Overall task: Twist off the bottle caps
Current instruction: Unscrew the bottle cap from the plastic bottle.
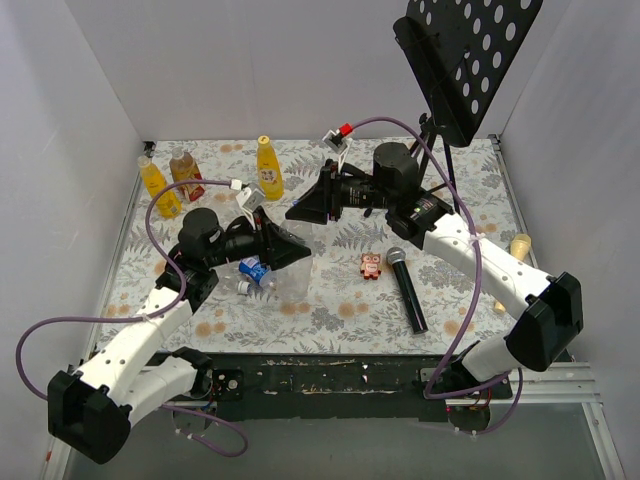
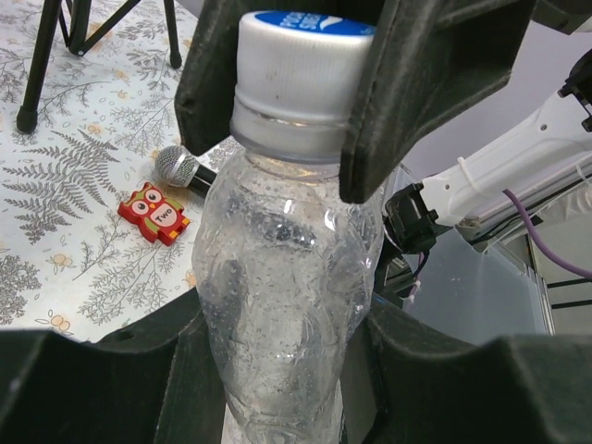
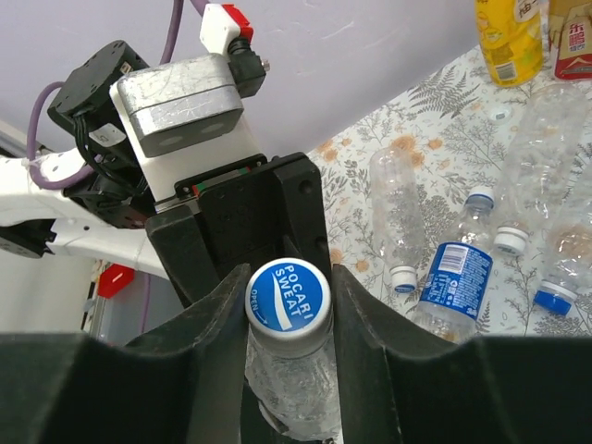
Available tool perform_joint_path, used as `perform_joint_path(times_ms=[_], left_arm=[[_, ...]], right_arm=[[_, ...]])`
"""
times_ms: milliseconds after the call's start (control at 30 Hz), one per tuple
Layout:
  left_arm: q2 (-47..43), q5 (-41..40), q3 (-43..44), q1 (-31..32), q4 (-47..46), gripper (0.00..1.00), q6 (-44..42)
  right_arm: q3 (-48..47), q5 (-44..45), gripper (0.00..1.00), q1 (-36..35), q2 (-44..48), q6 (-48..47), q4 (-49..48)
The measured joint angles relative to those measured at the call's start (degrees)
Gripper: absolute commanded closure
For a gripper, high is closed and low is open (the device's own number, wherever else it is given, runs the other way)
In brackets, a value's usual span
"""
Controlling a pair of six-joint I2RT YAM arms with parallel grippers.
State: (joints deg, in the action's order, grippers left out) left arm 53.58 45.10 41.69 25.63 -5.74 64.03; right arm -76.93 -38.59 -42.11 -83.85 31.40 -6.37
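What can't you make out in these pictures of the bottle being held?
Held bottle: lower end cut off by the left wrist view's bottom edge.
Cap: much of its ribbed side, hidden by the right gripper's fingers in both wrist views.
Far yellow bottle: label print too small in the top view.
Music stand: top cut off by the top view's upper edge.

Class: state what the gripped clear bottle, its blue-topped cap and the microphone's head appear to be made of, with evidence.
Clear bottle: thin transparent plastic, probably; glossy, dented walls. Cap: opaque plastic, white ribbed skirt, blue printed top. Microphone head: seemingly metal mesh; silvery, finely gridded.
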Motion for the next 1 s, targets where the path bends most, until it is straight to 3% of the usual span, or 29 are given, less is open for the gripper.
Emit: perform_joint_path(times_ms=[233, 467, 767, 1000], left_arm=[[0.7, 0.0, 0.0, 0.0, -0.6, 1.00, 1.2], [0.7, 0.0, -0.1, 0.0, -1.5, 1.00, 1.8], [1.1, 0.0, -1.2, 0.0, -3.5, 1.00, 3.5], [1.2, 0.0, -1.7, 0.0, -4.2, 1.00, 4.7]], right_arm=[[0.0, 0.1, 0.46, -0.1, -0.3, 0.1, -0.3], [-0.2, 0.1, 0.54, -0.1, -1.0, 0.2, -1.1], [-1.3, 0.6, 0.46, 0.0, -1.6, -0.1, -1.0], [-3.6, 1.0, 0.49, 0.0, -2.6, -0.2, -1.1]])
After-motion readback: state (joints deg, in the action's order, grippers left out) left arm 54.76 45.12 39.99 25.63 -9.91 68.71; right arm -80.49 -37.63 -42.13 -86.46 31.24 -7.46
